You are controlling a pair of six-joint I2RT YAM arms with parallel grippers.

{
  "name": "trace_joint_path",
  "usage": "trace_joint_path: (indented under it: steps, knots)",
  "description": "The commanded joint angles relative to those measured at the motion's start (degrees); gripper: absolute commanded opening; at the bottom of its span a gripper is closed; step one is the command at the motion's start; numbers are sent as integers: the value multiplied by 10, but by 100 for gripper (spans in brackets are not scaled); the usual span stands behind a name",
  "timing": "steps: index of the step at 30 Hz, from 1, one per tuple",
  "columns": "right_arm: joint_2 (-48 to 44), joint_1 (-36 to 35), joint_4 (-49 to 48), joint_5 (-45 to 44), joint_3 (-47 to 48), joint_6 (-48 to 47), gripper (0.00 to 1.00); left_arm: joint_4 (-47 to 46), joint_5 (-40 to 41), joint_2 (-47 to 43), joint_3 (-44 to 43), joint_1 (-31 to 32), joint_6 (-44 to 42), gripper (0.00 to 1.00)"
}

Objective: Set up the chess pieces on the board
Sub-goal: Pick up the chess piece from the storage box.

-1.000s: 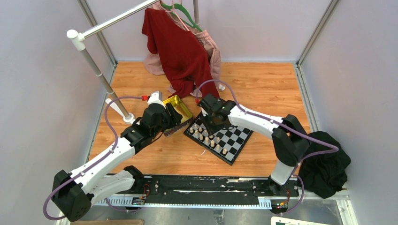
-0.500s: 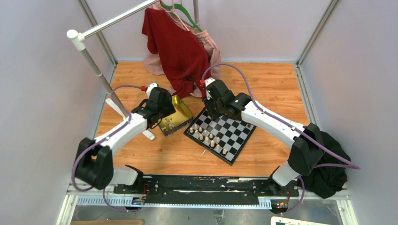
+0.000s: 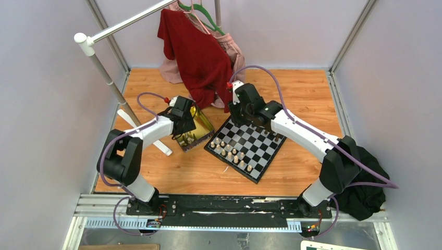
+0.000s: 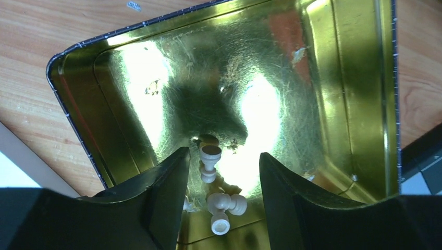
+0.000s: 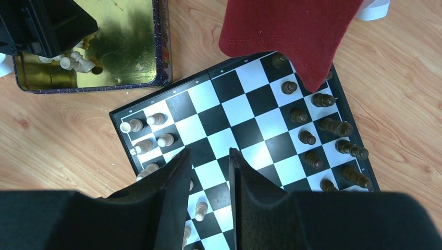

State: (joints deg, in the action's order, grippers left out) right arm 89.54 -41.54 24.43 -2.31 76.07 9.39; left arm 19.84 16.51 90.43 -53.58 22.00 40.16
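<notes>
The checkered board [image 3: 259, 152] lies mid-table, also in the right wrist view [image 5: 237, 112]. Cream pieces [image 3: 229, 151] stand along its near-left side [image 5: 156, 121]. Dark pieces [image 5: 323, 125] stand along the opposite side. My left gripper [image 3: 186, 122] is open inside the gold tin [image 3: 203, 126]. In the left wrist view the gripper [image 4: 221, 156] straddles loose cream pieces [image 4: 210, 162] lying on the tin floor [image 4: 292, 67], not touching them. My right gripper [image 3: 238, 116] hovers over the board's far corner. Its fingers are slightly apart and empty [image 5: 208, 152].
A red garment [image 3: 200, 52] hangs from the rack and drapes over the board's far corner [image 5: 292, 31]. A white rack pole [image 3: 104, 73] and its foot [image 3: 156, 141] stand left of the tin. A black cloth [image 3: 365, 187] lies at the right edge.
My left gripper has moved a little left, still over the tin. My right gripper has drawn back from the cream pieces to the board's far corner.
</notes>
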Motion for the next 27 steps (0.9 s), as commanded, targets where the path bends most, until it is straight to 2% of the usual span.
trace_joint_path:
  steps: [1,8,12,15,18,20,27]
  knots:
    - [5,11,-15,14,-12,-7,37,12,0,14,-2,-4,-7,56]
    - [2,19,-24,36,-27,-6,37,-1,2,38,10,-4,1,54]
    - [-1,24,-24,38,-36,-6,37,-4,-6,53,11,-4,4,48]
    - [-5,28,-26,41,-41,-6,37,-10,-9,58,18,-4,6,38]
    - [-10,29,-29,41,-46,-5,37,-14,-9,59,24,-4,7,17]
    - [-14,30,-29,40,-49,-7,37,-14,-10,53,26,-4,9,9]
    - [-34,30,-37,40,-63,-9,37,-32,9,-21,31,-4,14,5]
